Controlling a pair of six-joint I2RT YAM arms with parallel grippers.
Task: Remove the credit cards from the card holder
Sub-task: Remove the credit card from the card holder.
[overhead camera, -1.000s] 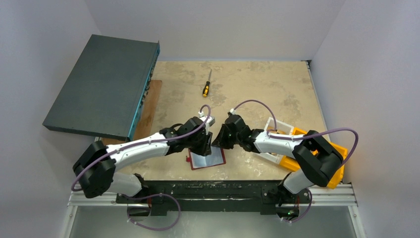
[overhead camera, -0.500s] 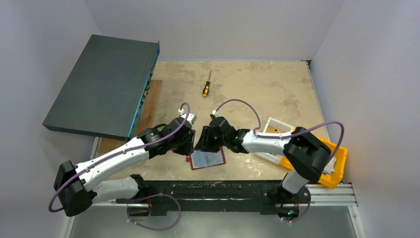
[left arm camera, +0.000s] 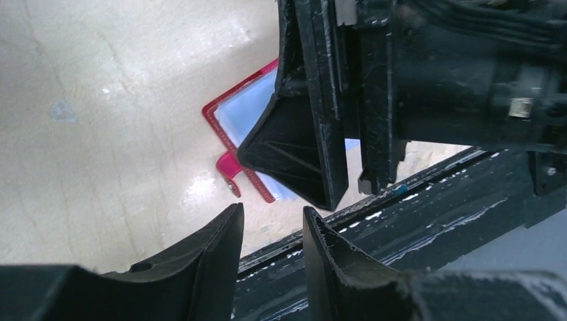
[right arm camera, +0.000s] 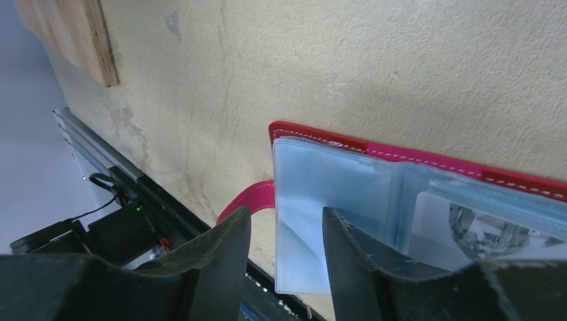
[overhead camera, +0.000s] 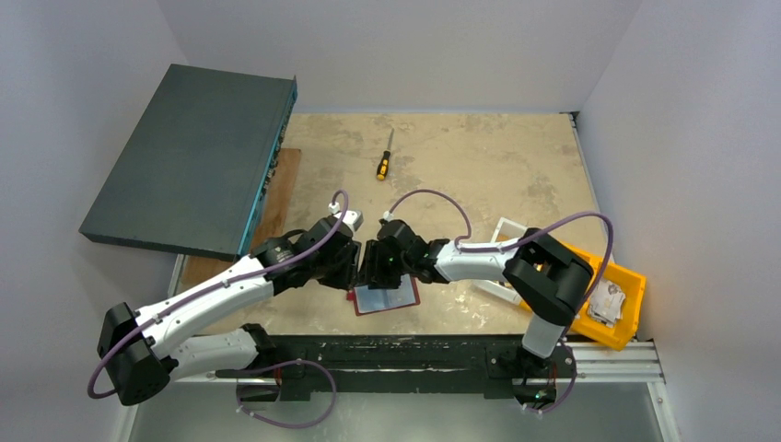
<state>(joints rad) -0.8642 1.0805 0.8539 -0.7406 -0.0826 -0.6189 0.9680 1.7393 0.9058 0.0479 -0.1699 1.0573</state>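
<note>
The card holder [overhead camera: 387, 296] lies open near the table's front edge, red-rimmed with clear sleeves [right arm camera: 334, 194] and a red side tab [right arm camera: 251, 197]. A pale credit card [right arm camera: 468, 224] shows inside a sleeve at the right of the right wrist view. My right gripper [overhead camera: 373, 267] [right arm camera: 285, 212] hovers open over the holder's left edge, and the sleeve's edge shows in the gap below its fingers. My left gripper [overhead camera: 353, 269] [left arm camera: 273, 210] is open and empty just left of the right one, above the table, with the holder [left arm camera: 231, 124] ahead of it.
A screwdriver [overhead camera: 384, 164] lies at the back middle. A dark grey box [overhead camera: 193, 157] and a wooden board [overhead camera: 278, 193] sit at the left. A white bin [overhead camera: 511, 232] and an orange bin [overhead camera: 615, 308] stand at the right. The black front rail [overhead camera: 396, 350] runs just below the holder.
The right gripper went from shut to open and slid left to the holder's left edge. The left arm drew back to the left, and its gripper stayed open.
</note>
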